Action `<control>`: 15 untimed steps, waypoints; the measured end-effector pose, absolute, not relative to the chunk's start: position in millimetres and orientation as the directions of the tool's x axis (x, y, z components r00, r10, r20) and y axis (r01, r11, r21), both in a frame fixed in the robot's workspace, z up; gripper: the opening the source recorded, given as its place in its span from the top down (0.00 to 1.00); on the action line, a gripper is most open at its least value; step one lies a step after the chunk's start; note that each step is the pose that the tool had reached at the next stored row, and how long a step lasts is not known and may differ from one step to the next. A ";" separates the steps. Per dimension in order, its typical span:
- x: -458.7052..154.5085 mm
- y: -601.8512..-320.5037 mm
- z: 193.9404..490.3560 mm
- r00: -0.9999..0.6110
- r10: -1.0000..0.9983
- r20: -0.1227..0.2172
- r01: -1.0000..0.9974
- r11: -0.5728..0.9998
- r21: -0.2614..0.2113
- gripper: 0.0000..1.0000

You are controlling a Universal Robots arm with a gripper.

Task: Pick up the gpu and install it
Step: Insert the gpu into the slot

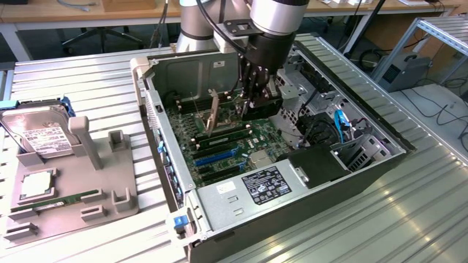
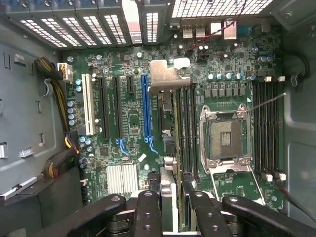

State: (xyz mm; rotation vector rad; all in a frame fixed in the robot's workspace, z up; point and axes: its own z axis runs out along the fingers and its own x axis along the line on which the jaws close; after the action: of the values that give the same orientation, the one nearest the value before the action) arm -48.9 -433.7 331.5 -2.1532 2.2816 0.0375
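Note:
My gripper (image 1: 252, 112) reaches down into the open computer case (image 1: 157, 104) and is shut on the gpu (image 1: 212, 112). The card stands on edge, tilted, just above the green motherboard (image 1: 219, 150), with its metal bracket toward the exterior view's left. In the wrist view the gpu (image 2: 168, 79) appears edge-on, its silver bracket pointing at the case's rear slot openings. It hangs between the blue slot (image 2: 145, 106) and the memory slots (image 2: 185, 123). The black fingers (image 2: 148, 212) clamp the card's near end from both sides.
A grey fixture (image 1: 109, 186) at the exterior view's left holds a hard drive (image 1: 40, 137), a processor (image 1: 36, 186) and a green memory stick (image 1: 58, 201). Inside the case are a power supply (image 1: 256, 189), blue cables (image 1: 338, 123) and an open processor socket (image 2: 224, 138).

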 end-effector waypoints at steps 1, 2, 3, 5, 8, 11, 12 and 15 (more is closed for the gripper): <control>-49.1 -434.1 331.4 -0.058 -0.998 -0.019 -0.998 0.058 0.015 0.73; -49.2 -434.4 331.2 -0.058 -0.998 -0.020 -0.998 0.058 0.014 0.73; -49.5 -434.9 331.1 -0.058 -0.998 -0.019 -0.998 0.058 0.015 0.73; -50.1 -435.6 330.7 -0.058 -0.998 -0.020 -0.998 0.058 0.014 0.73; -51.0 -436.5 330.3 -0.058 -0.998 -0.020 -0.998 0.058 0.014 0.73; -51.7 -437.3 329.7 -0.058 -0.998 -0.020 -0.998 0.058 0.014 0.73; -52.0 -437.5 329.6 -0.058 -0.998 -0.019 -0.998 0.058 0.014 0.73; -53.1 -438.4 328.9 -0.058 -0.998 -0.019 -0.998 0.058 0.015 0.73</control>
State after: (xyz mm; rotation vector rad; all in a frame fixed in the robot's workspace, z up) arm -53.1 -438.4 328.9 -2.1531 2.2819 0.0375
